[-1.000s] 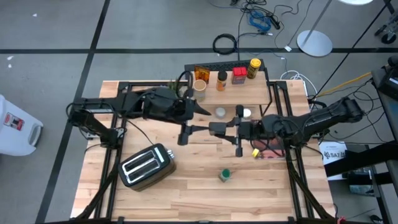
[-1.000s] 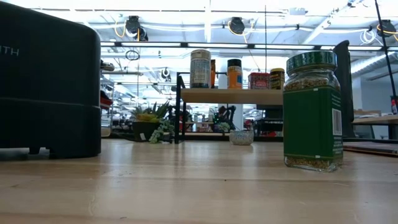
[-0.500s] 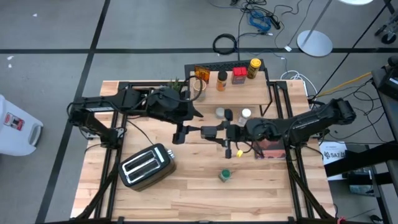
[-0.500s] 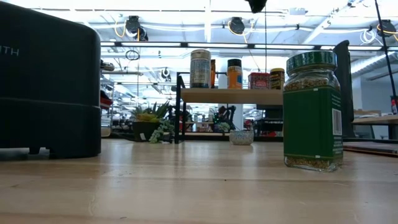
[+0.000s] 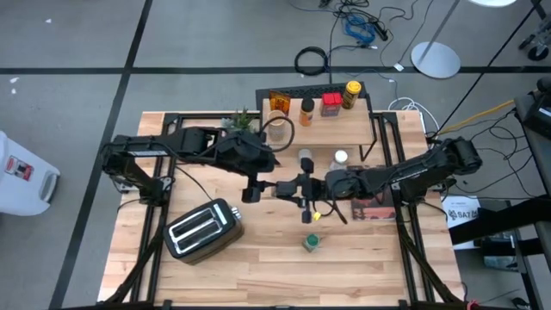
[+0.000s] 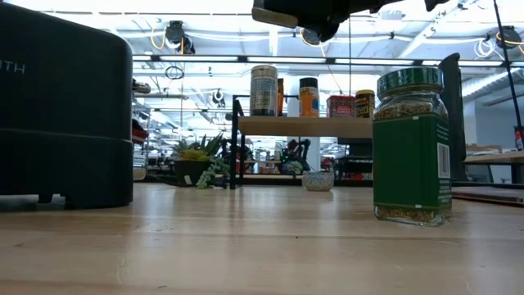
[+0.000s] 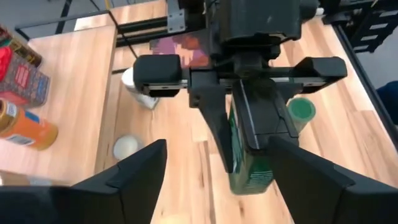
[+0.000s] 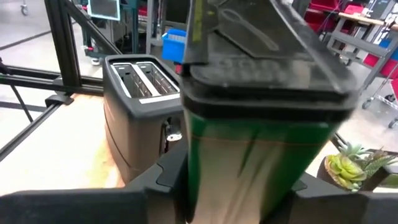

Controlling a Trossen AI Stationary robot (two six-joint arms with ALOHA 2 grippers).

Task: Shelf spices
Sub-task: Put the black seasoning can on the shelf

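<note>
1. Gripping a green tin (image 7: 252, 165), the right gripper (image 5: 295, 187) had its fingers closed on the sides, mid-table in front of the shelf (image 5: 331, 131).
2. Left gripper (image 5: 251, 183) faced it with fingers spread wide, holding nothing.
3. Green jar (image 5: 312, 243) stood apart on the table (image 5: 258, 267); other spices sat on the shelf.
4. Risk, judged: early release during a handover could drop the tin.
</note>
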